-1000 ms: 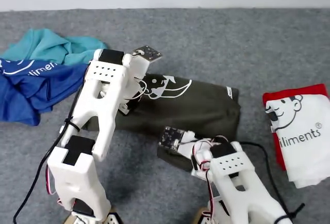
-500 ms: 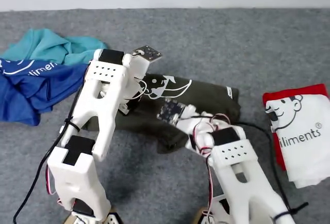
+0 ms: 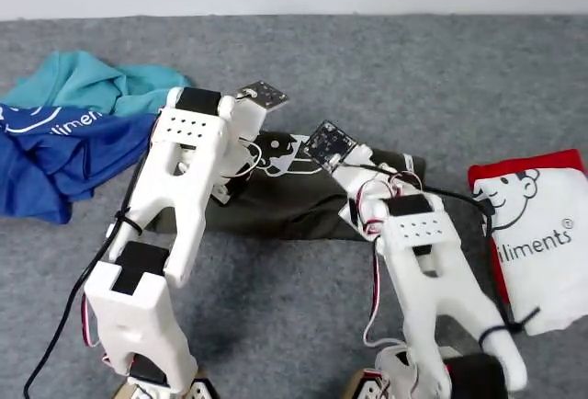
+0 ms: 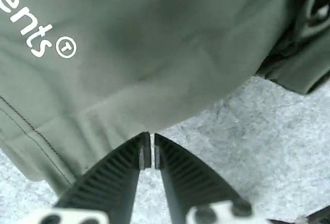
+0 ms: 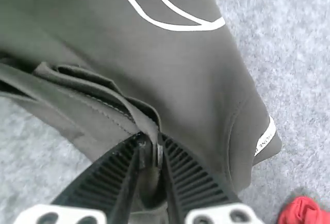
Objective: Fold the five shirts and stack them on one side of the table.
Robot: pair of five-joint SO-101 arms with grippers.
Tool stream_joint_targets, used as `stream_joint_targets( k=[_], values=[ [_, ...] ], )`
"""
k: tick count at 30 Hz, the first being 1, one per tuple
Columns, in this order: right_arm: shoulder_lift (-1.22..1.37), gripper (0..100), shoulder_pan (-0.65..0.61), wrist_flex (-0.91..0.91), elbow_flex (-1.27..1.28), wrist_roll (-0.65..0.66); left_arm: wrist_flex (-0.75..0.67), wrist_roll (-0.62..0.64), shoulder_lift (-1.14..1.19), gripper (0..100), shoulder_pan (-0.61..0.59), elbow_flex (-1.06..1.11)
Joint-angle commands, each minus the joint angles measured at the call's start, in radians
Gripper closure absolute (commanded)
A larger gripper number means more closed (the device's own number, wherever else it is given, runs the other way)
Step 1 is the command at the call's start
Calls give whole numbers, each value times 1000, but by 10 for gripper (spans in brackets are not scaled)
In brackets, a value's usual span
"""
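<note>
We see the green shirt lying in the middle of the grey table. Our right gripper is clamped on a fold of it. Our left gripper is pressed together at its hem.

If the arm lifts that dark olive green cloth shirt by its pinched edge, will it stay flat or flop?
Probably floppy: the dark olive green cloth shirt bunches into soft folds where the right gripper pinches it. Lifted there, the rest likely sags and drags. The fuzzy grey table cover may grip it, not let it slide.
</note>
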Motion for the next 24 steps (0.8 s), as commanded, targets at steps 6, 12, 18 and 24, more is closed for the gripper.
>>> stream_joint_targets(
  k=[6,12,18,24],
  values=[
    [182,842,54,-22,-147,-20,2,-14,-49,985,3,-35],
    [343,692,56,-22,-298,-23,2,-15,-49,985,3,-35],
    [458,691,65,-22,-485,-115,3,-15,-49,985,3,-35],
    [519,692,96,64,-588,-117,3,-15,-49,985,3,-35]
  ],
)
